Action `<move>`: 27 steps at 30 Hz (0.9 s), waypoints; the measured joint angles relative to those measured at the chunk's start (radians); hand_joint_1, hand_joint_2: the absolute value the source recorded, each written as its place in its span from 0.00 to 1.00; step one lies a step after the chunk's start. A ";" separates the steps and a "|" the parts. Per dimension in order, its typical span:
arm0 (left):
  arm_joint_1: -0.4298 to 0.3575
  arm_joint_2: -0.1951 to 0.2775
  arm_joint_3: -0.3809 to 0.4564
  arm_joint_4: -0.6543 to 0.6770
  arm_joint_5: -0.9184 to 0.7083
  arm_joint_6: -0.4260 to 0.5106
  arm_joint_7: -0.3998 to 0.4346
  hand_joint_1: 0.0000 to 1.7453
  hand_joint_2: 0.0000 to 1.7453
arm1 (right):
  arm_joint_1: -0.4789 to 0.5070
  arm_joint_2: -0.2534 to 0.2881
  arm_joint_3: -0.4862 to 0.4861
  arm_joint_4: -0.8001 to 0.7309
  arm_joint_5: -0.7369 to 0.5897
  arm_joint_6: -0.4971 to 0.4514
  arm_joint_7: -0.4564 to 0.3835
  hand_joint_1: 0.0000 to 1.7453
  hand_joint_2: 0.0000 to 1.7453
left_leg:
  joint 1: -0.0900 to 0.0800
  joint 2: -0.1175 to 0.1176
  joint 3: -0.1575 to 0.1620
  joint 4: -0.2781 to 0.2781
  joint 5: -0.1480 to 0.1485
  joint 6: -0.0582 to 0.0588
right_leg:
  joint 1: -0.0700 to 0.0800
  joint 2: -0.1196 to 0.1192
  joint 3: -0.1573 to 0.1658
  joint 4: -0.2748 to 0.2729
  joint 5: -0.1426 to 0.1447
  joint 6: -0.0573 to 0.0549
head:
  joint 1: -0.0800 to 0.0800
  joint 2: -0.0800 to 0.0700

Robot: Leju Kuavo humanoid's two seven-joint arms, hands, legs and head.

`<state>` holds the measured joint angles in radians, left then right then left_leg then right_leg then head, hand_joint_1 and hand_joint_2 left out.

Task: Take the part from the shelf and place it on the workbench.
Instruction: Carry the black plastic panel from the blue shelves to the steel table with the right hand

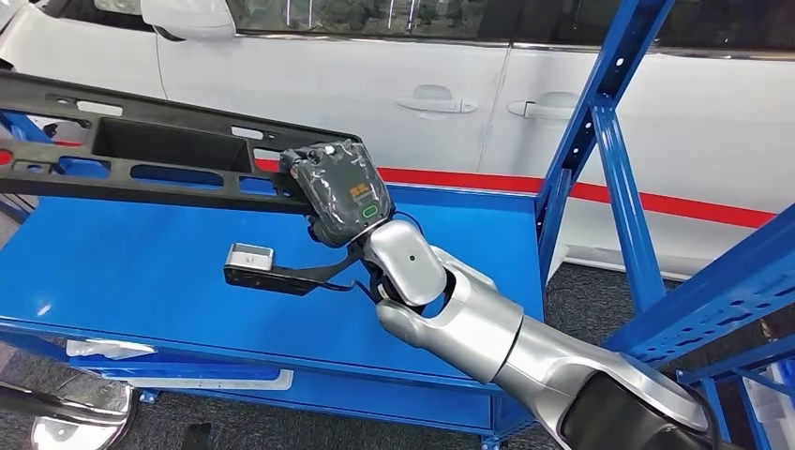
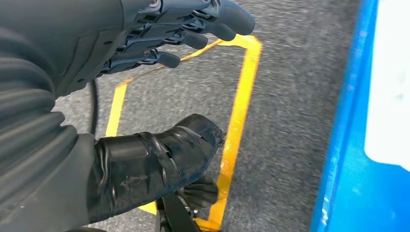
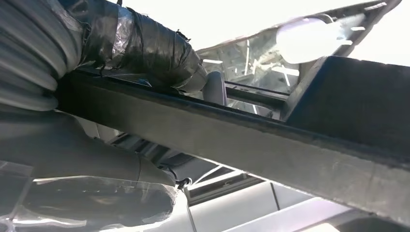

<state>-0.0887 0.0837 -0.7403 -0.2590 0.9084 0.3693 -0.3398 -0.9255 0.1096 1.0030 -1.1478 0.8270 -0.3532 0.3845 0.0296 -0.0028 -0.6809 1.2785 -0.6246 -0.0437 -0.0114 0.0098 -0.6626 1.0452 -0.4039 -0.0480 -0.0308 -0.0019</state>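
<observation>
Stage: carry, part off the shelf | right hand (image 1: 339, 190) clamped on one end of the long black plastic trim part (image 1: 141, 150), held above the blue table (image 1: 141, 272) | left hand (image 2: 159, 43) empty, fingers apart | left: set it down.

This is a car workshop or assembly hall. Beyond the right hand (image 1: 339, 190) stands a white car (image 1: 394, 84), its side doors and door handles in plain sight, with a red stripe along its lower side. Just under that hand lies a blue metal table (image 1: 141, 272), and to the hand's right rise the blue steel uprights of a shelf (image 1: 600, 122). The hand holds a long black plastic car part (image 1: 141, 150). Below the left hand (image 2: 159, 34), the grey floor (image 2: 290, 96) carries yellow marking lines (image 2: 241, 96), as factory floors do.
</observation>
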 joint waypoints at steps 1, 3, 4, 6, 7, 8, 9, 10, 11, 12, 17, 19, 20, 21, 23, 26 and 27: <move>0.001 0.000 0.000 0.000 0.001 0.000 0.001 0.00 1.00 | 0.003 -0.003 -0.004 -0.011 0.000 -0.001 0.000 1.00 1.00 | 0.001 0.000 0.016 -0.014 0.010 -0.002 | -0.001 0.000 -0.007 0.001 0.006 0.002 | 0.000 0.000; -0.001 0.000 0.000 0.000 0.002 0.001 0.001 0.00 1.00 | 0.006 -0.008 -0.011 -0.030 0.002 -0.002 0.000 1.00 1.00 | 0.005 0.000 0.095 -0.134 0.056 -0.004 | -0.004 0.001 -0.023 0.006 0.019 0.012 | 0.000 0.000; -0.004 -0.001 0.000 0.000 0.002 0.001 0.002 0.00 1.00 | 0.006 -0.011 -0.015 -0.039 0.004 -0.003 -0.001 1.00 1.00 | 0.004 0.000 0.132 -0.200 0.074 -0.004 | -0.004 0.002 -0.031 0.009 0.025 0.018 | 0.000 0.000; -0.008 -0.002 0.000 0.000 0.002 0.001 0.003 0.00 1.00 | 0.007 -0.015 -0.025 -0.057 0.013 -0.011 -0.008 1.00 1.00 | 0.000 -0.004 0.162 -0.265 0.090 0.006 | -0.002 0.001 -0.040 0.010 0.038 0.033 | 0.003 0.000; -0.008 -0.002 0.000 0.000 0.003 0.001 0.005 0.00 1.00 | 0.008 -0.017 -0.030 -0.065 0.017 -0.018 -0.013 1.00 1.00 | -0.004 -0.006 0.158 -0.266 0.095 0.013 | -0.001 0.001 -0.041 0.006 0.045 0.040 | 0.004 0.000; -0.006 -0.002 0.000 0.000 0.003 0.001 0.008 0.00 1.00 | 0.008 -0.018 -0.034 -0.072 0.021 -0.025 -0.017 1.00 1.00 | -0.004 -0.007 0.150 -0.266 0.103 0.022 | -0.001 0.002 -0.041 0.002 0.054 0.047 | 0.006 0.000; -0.005 -0.003 0.000 0.000 0.004 0.001 0.011 0.00 1.00 | 0.010 -0.019 -0.037 -0.079 0.025 -0.031 -0.019 1.00 1.00 | -0.003 -0.004 0.146 -0.268 0.112 0.029 | -0.002 0.003 -0.045 0.003 0.051 0.053 | 0.006 0.000; -0.006 -0.003 0.000 0.000 0.004 0.002 0.014 0.00 1.00 | 0.012 -0.021 -0.039 -0.085 0.029 -0.036 -0.020 1.00 1.00 | -0.002 -0.002 0.140 -0.270 0.123 0.037 | -0.003 0.003 -0.052 0.017 0.032 0.058 | 0.007 0.000; -0.006 -0.003 0.000 0.000 0.004 0.003 0.016 0.00 1.00 | 0.015 -0.023 -0.042 -0.090 0.032 -0.039 -0.020 1.00 1.00 | -0.001 0.001 0.132 -0.273 0.135 0.045 | -0.004 0.003 -0.065 0.051 -0.006 0.061 | 0.008 0.000; -0.007 -0.003 0.000 0.000 0.004 0.005 0.019 0.00 1.00 | 0.017 -0.025 -0.045 -0.095 0.035 -0.042 -0.021 1.00 1.00 | -0.002 0.003 0.125 -0.273 0.145 0.052 | -0.004 0.001 -0.081 0.105 -0.059 0.062 | 0.010 0.000; -0.006 -0.004 0.000 0.000 0.002 0.015 0.028 0.00 1.00 | 0.034 -0.032 -0.050 -0.111 0.037 -0.044 -0.024 1.00 1.00 | -0.013 0.004 0.069 -0.264 0.180 0.058 | -0.003 0.000 -0.053 0.250 -0.127 0.057 | 0.011 0.000; -0.006 -0.005 0.000 0.000 0.002 0.019 0.030 0.00 1.00 | 0.037 -0.033 -0.053 -0.117 0.032 -0.044 -0.025 1.00 1.00 | -0.015 0.004 0.051 -0.256 0.189 0.053 | 0.002 0.001 0.047 0.122 -0.099 0.043 | 0.010 0.000; -0.006 -0.006 0.000 0.000 0.002 0.021 0.031 0.00 1.00 | 0.037 -0.033 -0.054 -0.121 0.027 -0.044 -0.027 1.00 1.00 | -0.015 0.003 0.046 -0.253 0.193 0.049 | 0.007 0.001 0.087 0.062 -0.099 0.037 | 0.010 0.000; -0.006 -0.007 0.000 0.000 0.002 0.022 0.031 0.00 1.00 | 0.037 -0.034 -0.055 -0.125 0.020 -0.044 -0.029 1.00 1.00 | -0.014 0.003 0.043 -0.252 0.198 0.043 | 0.011 0.001 0.113 0.021 -0.103 0.032 | 0.010 0.000; -0.007 -0.007 0.000 0.000 0.004 0.026 0.033 0.00 1.00 | 0.036 -0.034 -0.056 -0.131 -0.001 -0.044 -0.037 1.00 1.00 | -0.012 0.003 0.042 -0.258 0.212 0.030 | 0.017 0.001 0.119 -0.003 -0.101 0.026 | 0.011 0.000; -0.004 -0.008 0.000 0.000 0.005 0.029 0.037 0.00 1.00 | 0.036 -0.035 -0.057 -0.134 -0.033 -0.042 -0.048 1.00 1.00 | -0.010 0.000 0.025 -0.237 0.181 0.013 | 0.009 -0.004 0.103 -0.021 -0.070 0.008 | 0.010 0.000; -0.004 -0.008 0.000 0.000 0.005 0.029 0.039 0.00 1.00 | 0.036 -0.035 -0.057 -0.135 -0.040 -0.042 -0.050 1.00 1.00 | -0.009 0.000 0.011 -0.198 0.139 0.009 | 0.006 -0.006 0.093 -0.025 -0.059 0.003 | 0.008 0.000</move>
<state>-0.0923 0.0752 -0.7407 -0.2589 0.9135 0.3980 -0.3011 -0.8892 0.0744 0.9461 -1.2828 0.7874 -0.3950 0.3341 0.0204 -0.0031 -0.6700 1.0806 -0.4855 -0.0351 -0.0055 0.0043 -0.5693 1.0198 -0.4629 -0.0454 -0.0225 -0.0019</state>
